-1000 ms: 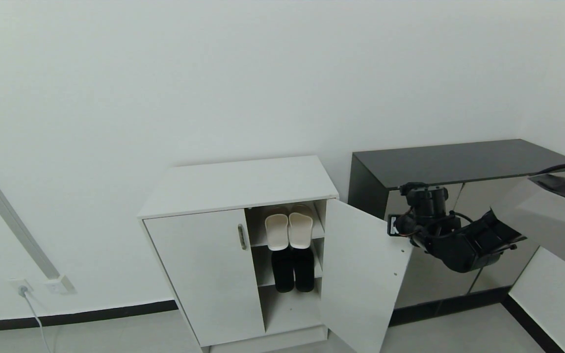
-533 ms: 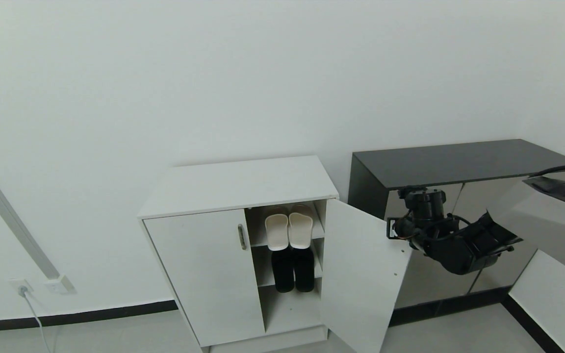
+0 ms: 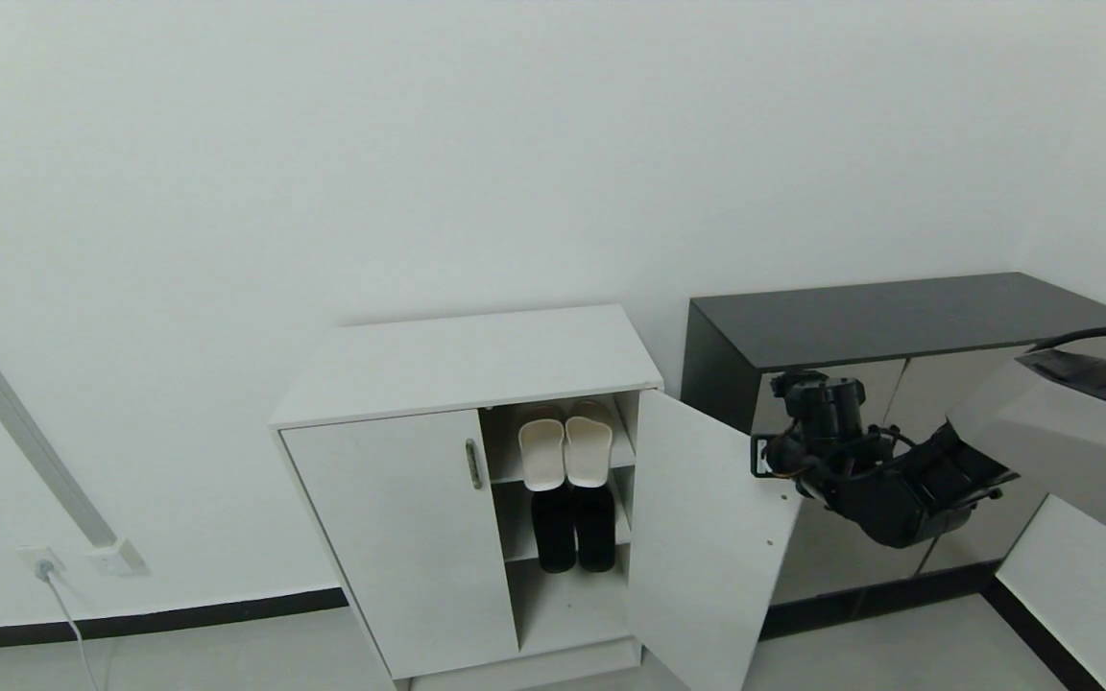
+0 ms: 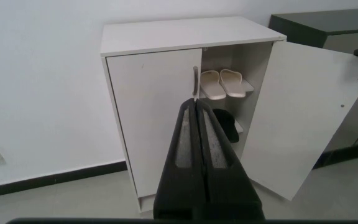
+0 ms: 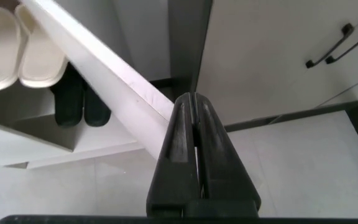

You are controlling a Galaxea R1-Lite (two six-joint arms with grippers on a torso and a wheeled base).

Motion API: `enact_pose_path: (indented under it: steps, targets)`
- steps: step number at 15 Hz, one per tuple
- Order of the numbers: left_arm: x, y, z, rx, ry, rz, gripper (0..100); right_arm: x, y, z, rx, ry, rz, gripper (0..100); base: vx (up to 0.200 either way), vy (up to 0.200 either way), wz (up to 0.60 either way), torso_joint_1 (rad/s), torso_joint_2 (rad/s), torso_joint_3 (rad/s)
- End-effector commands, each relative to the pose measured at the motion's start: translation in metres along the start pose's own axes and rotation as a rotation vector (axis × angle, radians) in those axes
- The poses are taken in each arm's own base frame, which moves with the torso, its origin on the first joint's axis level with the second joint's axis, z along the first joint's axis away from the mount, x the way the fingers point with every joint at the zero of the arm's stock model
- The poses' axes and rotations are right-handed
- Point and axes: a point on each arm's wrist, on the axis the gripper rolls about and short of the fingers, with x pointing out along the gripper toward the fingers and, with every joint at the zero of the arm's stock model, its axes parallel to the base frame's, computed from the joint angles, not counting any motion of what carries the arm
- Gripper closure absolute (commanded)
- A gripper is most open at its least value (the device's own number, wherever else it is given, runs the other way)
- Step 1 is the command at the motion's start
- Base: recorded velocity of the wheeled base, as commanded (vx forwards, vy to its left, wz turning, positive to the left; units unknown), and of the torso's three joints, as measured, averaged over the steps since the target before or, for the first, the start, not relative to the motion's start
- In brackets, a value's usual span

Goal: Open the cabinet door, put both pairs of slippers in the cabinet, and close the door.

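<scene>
Right wrist view: closed right jaws beside cabinet door (image 5: 104, 71) edge.

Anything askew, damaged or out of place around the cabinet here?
Nothing stands out. Inside, the white slippers sit side by side directly above the black slippers, both pairs straight. The cabinet door stands open, the right gripper at its outer edge.

Cropped and shadowed parts
The open door (image 3: 707, 537) is cut off at the lower edge; detail of the black slippers (image 3: 572, 528) is lost in shadow, lower centre.
</scene>
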Motion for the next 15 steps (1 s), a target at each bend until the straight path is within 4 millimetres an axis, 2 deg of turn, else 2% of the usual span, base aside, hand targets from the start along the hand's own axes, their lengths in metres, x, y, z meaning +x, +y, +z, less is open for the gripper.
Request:
enact_pose_path:
  steps: [1, 4, 5, 8, 15]
  targets:
    - [0.000, 0.000, 0.000, 0.000, -0.001, 0.000, 100, -0.009, 0.010, -0.003, -0.015, 0.009, 0.027, 100, 0.000, 0.000, 0.00, 0.000, 0.00, 0.000]
    - [0.000, 0.000, 0.000, 0.000, -0.001, 0.000, 100, -0.032, 0.033, -0.008, -0.048, 0.020, 0.090, 100, 0.000, 0.000, 0.00, 0.000, 0.00, 0.000]
    - [0.000, 0.000, 0.000, 0.000, -0.001, 0.000, 100, -0.054, 0.053, -0.011, -0.072, 0.023, 0.146, 100, 0.000, 0.000, 0.00, 0.000, 0.00, 0.000]
    - [0.000, 0.000, 0.000, -0.002, -0.001, 0.000, 100, -0.083, 0.063, -0.002, -0.068, -0.005, 0.205, 100, 0.000, 0.000, 0.00, 0.000, 0.00, 0.000]
    - [0.000, 0.000, 0.000, 0.000, -0.001, 0.000, 100, -0.088, 0.060, -0.006, -0.087, -0.042, 0.220, 100, 0.000, 0.000, 0.00, 0.000, 0.00, 0.000]
